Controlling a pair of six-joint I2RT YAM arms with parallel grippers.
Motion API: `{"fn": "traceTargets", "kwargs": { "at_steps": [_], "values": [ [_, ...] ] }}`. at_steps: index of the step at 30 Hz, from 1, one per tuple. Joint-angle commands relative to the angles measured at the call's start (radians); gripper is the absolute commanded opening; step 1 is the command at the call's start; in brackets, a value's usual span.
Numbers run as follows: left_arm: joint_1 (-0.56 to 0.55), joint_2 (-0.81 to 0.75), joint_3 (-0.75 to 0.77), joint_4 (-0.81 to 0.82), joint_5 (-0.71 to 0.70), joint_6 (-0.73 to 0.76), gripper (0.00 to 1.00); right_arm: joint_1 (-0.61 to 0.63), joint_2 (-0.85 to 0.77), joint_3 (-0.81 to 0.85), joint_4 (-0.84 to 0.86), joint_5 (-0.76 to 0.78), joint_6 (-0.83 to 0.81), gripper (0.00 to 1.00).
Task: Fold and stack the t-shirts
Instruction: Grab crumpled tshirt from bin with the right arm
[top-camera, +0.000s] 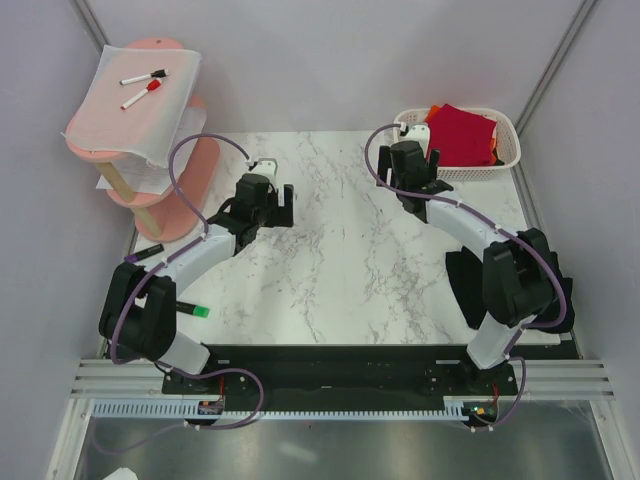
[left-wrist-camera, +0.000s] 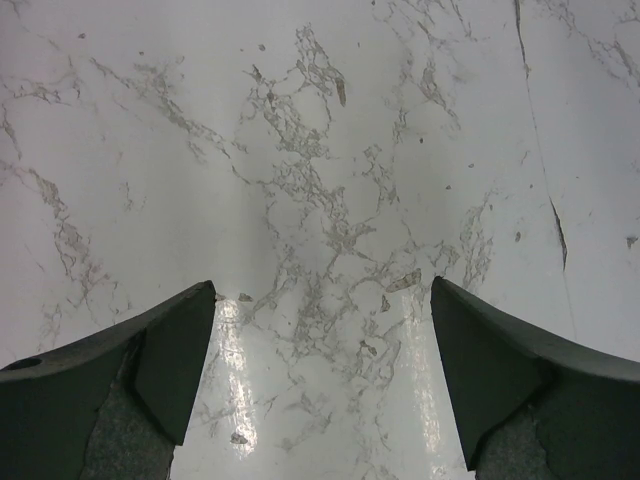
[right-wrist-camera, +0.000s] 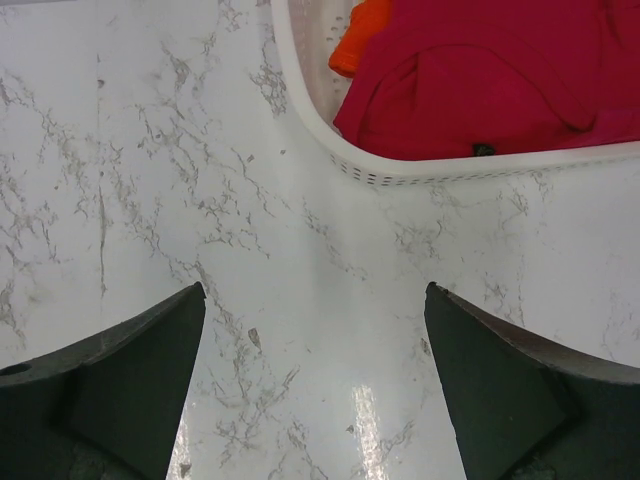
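A crimson red t-shirt (top-camera: 463, 135) lies bunched in a white basket (top-camera: 510, 150) at the table's back right, with an orange t-shirt (top-camera: 432, 112) showing beside and under it. In the right wrist view the red t-shirt (right-wrist-camera: 480, 80) and orange t-shirt (right-wrist-camera: 360, 35) fill the basket (right-wrist-camera: 400, 172) just ahead. My right gripper (top-camera: 425, 172) (right-wrist-camera: 313, 295) hovers open over bare marble beside the basket's near left corner. Over the table's back-left part, my left gripper (top-camera: 282, 203) (left-wrist-camera: 323, 300) is open, holding nothing, only marble below.
A pink three-tier stand (top-camera: 190, 170) at the back left carries a white sheet (top-camera: 135, 100) with two marker pens (top-camera: 145, 77). A black marker (top-camera: 150, 250) lies near the table's left edge. A small green object (top-camera: 200, 311) sits by the left arm. Grey walls enclose the sides.
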Motion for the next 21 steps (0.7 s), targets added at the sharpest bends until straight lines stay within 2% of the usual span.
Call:
{"fn": "traceTargets", "kwargs": {
  "at_steps": [1,4,9,15,19,21],
  "values": [
    [0.001,-0.024,0.014,0.032,0.003,-0.019,0.96,-0.002,0.02,0.056,-0.001,0.051,-0.005,0.98],
    [0.001,-0.021,0.014,0.03,0.014,-0.02,0.96,-0.002,0.033,0.081,0.01,0.108,-0.018,0.98],
    [0.001,-0.011,0.011,0.03,0.032,-0.019,0.96,0.0,0.037,0.098,0.122,0.153,-0.087,0.98],
    [-0.007,0.023,0.033,0.003,0.052,-0.022,0.96,-0.015,0.186,0.285,0.1,0.309,-0.161,0.98],
    [-0.016,0.035,0.046,-0.022,0.029,-0.016,0.96,-0.083,0.341,0.572,-0.117,0.267,-0.124,0.98],
    [-0.021,0.037,0.049,-0.031,0.028,-0.014,0.96,-0.144,0.417,0.657,-0.188,0.168,-0.071,0.98]
  ]
}}
